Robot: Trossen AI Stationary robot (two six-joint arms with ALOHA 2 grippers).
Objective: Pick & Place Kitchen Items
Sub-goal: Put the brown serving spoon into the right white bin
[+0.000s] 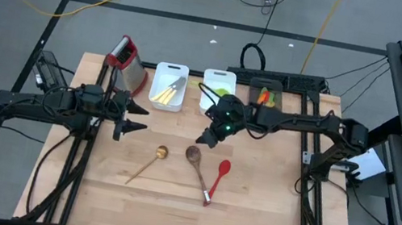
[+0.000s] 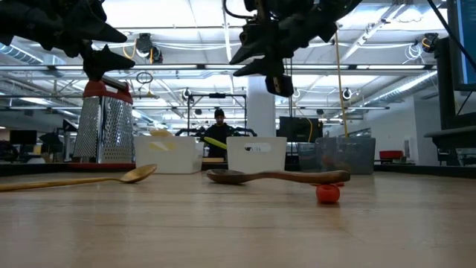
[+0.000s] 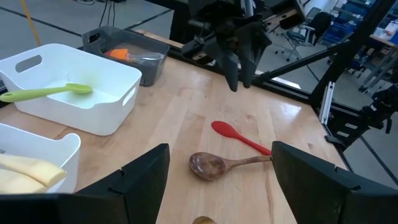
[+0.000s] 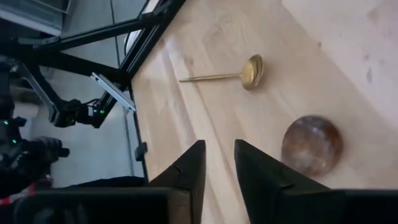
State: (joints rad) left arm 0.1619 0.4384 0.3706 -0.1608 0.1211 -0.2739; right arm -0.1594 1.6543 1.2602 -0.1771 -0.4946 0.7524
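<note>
Hovering above dark wooden spoon, right gripper empty, fingers nearly together; left gripper apart, waiting beside grater; red spoon alongside

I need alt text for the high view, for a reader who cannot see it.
Three spoons lie on a wooden table: a gold metal spoon, a dark wooden spoon, a red spoon. The right pincer hovers by the dark one; the left pincer waits open.
</note>
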